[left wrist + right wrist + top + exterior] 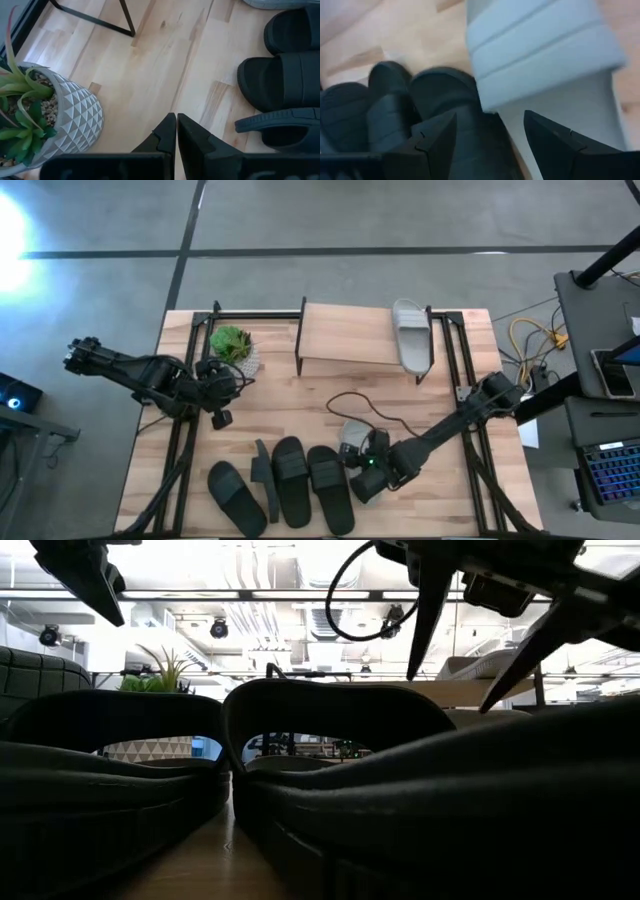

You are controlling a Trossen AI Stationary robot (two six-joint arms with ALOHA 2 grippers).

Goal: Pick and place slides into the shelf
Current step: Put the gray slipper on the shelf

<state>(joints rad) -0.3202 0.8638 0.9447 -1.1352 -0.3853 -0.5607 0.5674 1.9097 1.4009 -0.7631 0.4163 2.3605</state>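
Observation:
The shelf (350, 340) stands at the table's far side, and one light grey slide (412, 335) lies on its plank top. The second grey slide (352, 438) (545, 55) lies flat on the table. Several black slides (290, 480) lie in a row along the near edge, one of them (265, 478) on its side. My right gripper (365, 470) (490, 132) is open and points down over the near end of the grey slide and the neighbouring black slide (445, 95), touching nothing. My left gripper (218, 408) (176, 135) hangs shut by the plant.
A potted plant (234, 348) (70, 120) stands left of the shelf, close to my left gripper. A black cable (350, 402) loops over the table between the shelf and the right arm. Bare tabletop (290, 405) lies between the shelf and the row of slides.

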